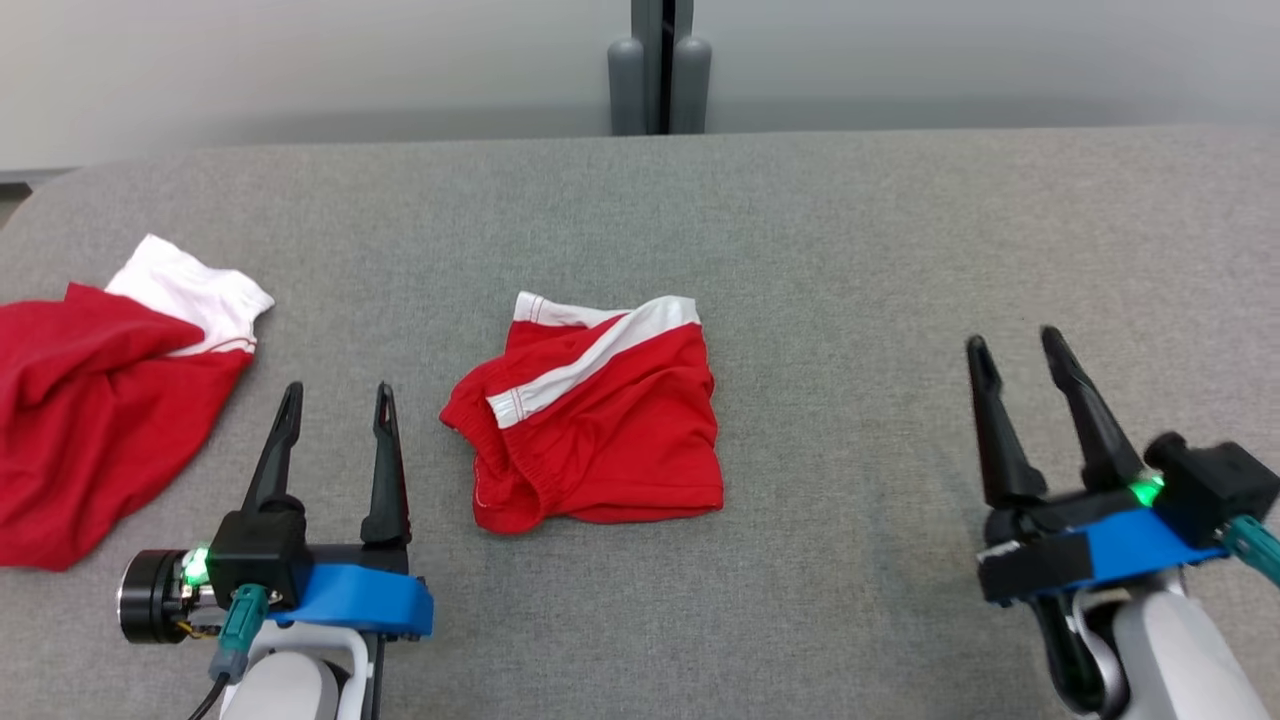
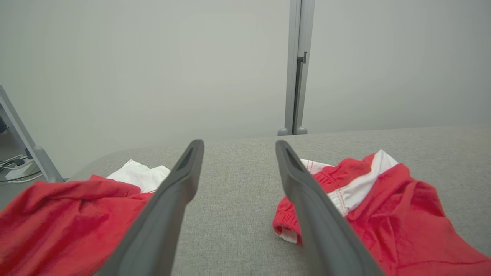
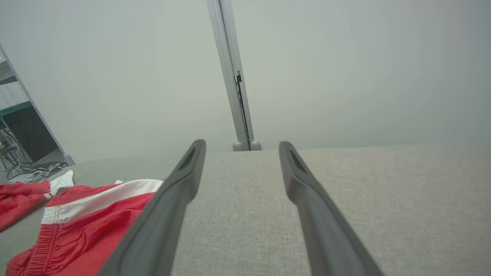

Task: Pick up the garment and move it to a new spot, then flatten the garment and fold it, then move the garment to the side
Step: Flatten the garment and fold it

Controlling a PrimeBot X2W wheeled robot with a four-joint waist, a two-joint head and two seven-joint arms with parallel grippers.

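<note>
A red garment (image 1: 600,430) with white stripes and an elastic waistband lies folded into a rough square at the middle of the grey table (image 1: 850,250). My left gripper (image 1: 338,390) is open, well above the table just left of it, fingers pointing away from me. The left wrist view has that gripper (image 2: 238,142) open, the garment (image 2: 391,207) beyond its right finger. My right gripper (image 1: 1012,338) stands open far to the right, well apart from the garment. The right wrist view shows it (image 3: 241,142) open over bare cloth, with the garment (image 3: 88,218) at lower left.
A second red and white garment (image 1: 90,420) lies crumpled at the table's left edge, left of my left gripper; it appears in the left wrist view (image 2: 65,214) too. A grey post (image 1: 660,70) rises behind the far edge. Bare table stretches between the garment and my right gripper.
</note>
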